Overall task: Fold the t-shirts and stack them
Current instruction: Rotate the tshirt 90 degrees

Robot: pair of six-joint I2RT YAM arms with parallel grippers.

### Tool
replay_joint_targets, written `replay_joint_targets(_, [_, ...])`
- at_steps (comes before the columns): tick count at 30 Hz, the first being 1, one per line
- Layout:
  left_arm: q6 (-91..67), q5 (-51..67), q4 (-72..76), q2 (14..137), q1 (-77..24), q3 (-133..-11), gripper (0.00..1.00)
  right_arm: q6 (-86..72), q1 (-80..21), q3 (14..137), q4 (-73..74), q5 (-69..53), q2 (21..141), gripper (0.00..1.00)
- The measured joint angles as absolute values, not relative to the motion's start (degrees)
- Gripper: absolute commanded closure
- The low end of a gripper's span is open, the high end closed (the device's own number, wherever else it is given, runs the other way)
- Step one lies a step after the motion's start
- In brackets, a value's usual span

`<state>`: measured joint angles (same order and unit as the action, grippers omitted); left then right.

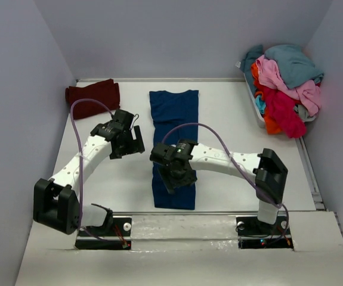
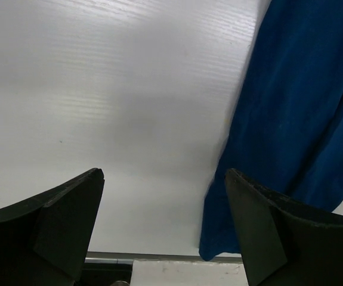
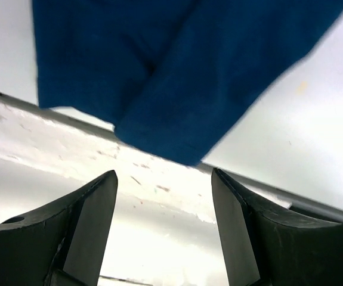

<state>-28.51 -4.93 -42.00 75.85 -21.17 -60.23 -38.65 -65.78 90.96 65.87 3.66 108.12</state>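
A navy blue t-shirt (image 1: 172, 113) lies in the middle of the table, folded lengthwise into a long narrow strip from the back towards the near edge. My right gripper (image 1: 180, 179) hovers over the strip's near part. In the right wrist view that gripper (image 3: 164, 173) is open and empty, with the shirt's near end (image 3: 177, 71) just beyond its fingertips. My left gripper (image 1: 132, 143) hangs left of the strip. It is wide open (image 2: 165, 174) over bare table, and the blue cloth (image 2: 296, 119) lies by its right finger. A folded dark maroon t-shirt (image 1: 92, 92) rests at the back left.
A white basket (image 1: 256, 113) at the back right holds a heap of teal, pink, red and orange t-shirts (image 1: 284, 83). Grey walls close in the table on three sides. A metal rail (image 1: 219, 213) runs along the near edge above the arm bases.
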Motion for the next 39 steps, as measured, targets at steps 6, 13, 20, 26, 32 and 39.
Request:
replay_joint_targets(6, [-30.0, -3.6, -41.8, 72.4, -24.7, -54.9, 0.06, -43.1, -65.8, 81.1, 66.1, 4.4, 98.9, 0.30])
replay_joint_targets(13, [-35.7, -1.5, -41.6, 72.1, -37.5, -50.6, 0.06, -45.3, -65.7, 73.0, 64.0, 2.6, 98.4, 0.32])
replay_joint_targets(20, [-40.9, 0.6, -41.0, 69.9, -41.1, -45.8, 0.06, -45.5, -65.6, 67.5, 59.4, 1.0, 98.4, 0.33])
replay_joint_targets(26, [-43.9, 2.8, -41.1, 67.5, -41.6, -42.3, 0.06, -45.4, -65.5, 66.9, 56.6, 0.7, 98.4, 0.34])
replay_joint_targets(32, [-44.1, 3.8, -40.3, 69.1, -41.6, -42.0, 0.06, -44.3, -65.1, 67.2, 54.7, 0.6, 101.6, 0.36])
replay_joint_targets(39, [-43.5, 6.0, -38.0, 75.4, -41.6, -41.9, 0.10, -43.3, -63.6, 67.4, 52.7, 0.3, 104.3, 0.38])
